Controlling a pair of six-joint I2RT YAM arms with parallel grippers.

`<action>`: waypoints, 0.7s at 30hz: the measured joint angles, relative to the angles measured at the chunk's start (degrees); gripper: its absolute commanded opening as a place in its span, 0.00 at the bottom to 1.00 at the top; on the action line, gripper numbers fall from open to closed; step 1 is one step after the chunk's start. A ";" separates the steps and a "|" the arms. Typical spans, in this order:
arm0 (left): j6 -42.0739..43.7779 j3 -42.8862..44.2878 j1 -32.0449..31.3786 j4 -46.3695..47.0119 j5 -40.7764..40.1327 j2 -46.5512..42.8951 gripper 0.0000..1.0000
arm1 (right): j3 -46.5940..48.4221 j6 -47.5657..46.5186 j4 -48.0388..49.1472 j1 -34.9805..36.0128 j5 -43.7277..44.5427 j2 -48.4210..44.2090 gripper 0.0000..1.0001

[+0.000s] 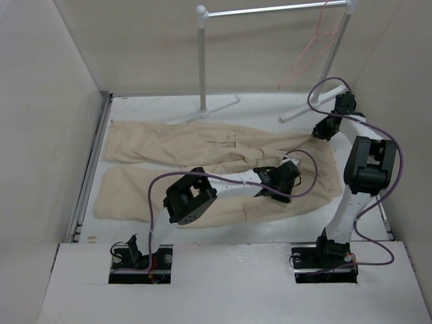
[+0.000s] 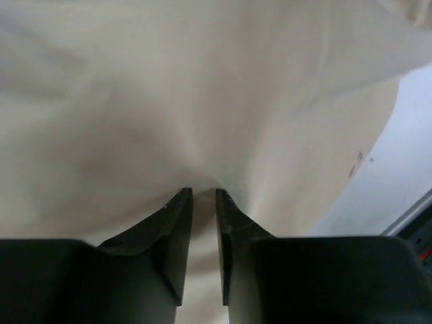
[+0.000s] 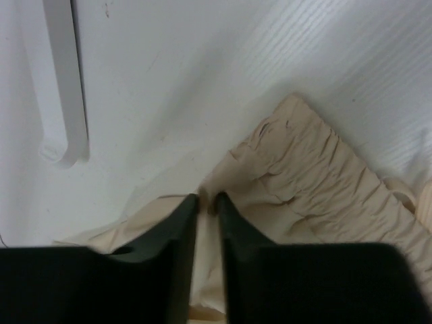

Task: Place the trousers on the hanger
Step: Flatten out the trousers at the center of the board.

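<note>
The beige trousers (image 1: 175, 145) lie flat on the white table, legs to the left and waist to the right. My left gripper (image 1: 280, 181) is down on the cloth near the waist. In the left wrist view my left gripper (image 2: 204, 192) has its jaws shut on a pinch of the trousers (image 2: 169, 101), with creases running into the tips. My right gripper (image 1: 322, 129) is at the far corner of the waistband. In the right wrist view my right gripper (image 3: 207, 197) is shut on a raised fold of the trousers (image 3: 317, 182). The pink-orange wire hanger (image 1: 312, 54) hangs from the rail at the back right.
A white rail stand (image 1: 202, 61) stands at the back of the table, and one foot of the stand (image 3: 64, 81) lies just beyond the right gripper. Walls enclose the left, right and back. A metal strip (image 1: 91, 169) runs along the left edge.
</note>
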 measured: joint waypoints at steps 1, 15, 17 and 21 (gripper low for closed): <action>-0.26 0.00 -0.39 0.04 0.66 0.13 0.11 | 0.83 0.11 -0.13 0.00 0.02 0.81 0.12; -5.84 -1.03 -2.75 1.14 5.20 0.44 0.11 | 12.92 2.51 -1.55 -0.42 0.11 8.55 0.06; -6.49 -1.05 -2.78 1.42 5.35 0.44 0.23 | 13.66 3.06 -1.55 -0.52 0.28 9.40 0.21; -7.50 -1.70 -2.80 2.62 5.14 -0.55 0.50 | 12.98 3.54 -1.07 -0.57 0.61 9.38 0.52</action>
